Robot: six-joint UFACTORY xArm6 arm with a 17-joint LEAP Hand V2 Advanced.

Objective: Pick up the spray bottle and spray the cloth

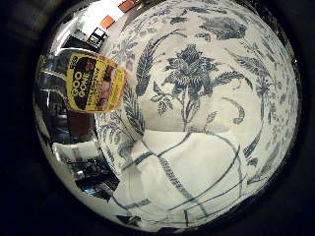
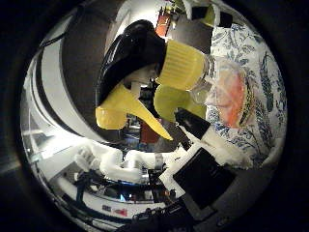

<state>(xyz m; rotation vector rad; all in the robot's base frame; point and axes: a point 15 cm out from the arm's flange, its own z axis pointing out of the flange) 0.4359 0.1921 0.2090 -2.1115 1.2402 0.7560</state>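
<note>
The spray bottle (image 2: 193,72) fills much of the thumb side view, close to the palm. It has a black head, a yellow trigger (image 2: 128,108), a yellow collar and a clear body with orange liquid. Its yellow-labelled body (image 1: 93,83) shows at the edge of the flowered tablecloth (image 1: 206,64). My right hand (image 2: 212,140) has one white and black finger curled beside the bottle's neck under the collar, and another finger (image 2: 207,14) on the far side. The white cloth (image 1: 187,177) with blue stripes lies crumpled on the tablecloth near the bottle's base. I cannot tell whether the bottle rests on the table.
The blue and white flowered tablecloth covers the table. Past its edge, behind the bottle, are dark furniture and room clutter (image 1: 74,162). The arm's white and black body (image 2: 145,169) shows beyond the spray head.
</note>
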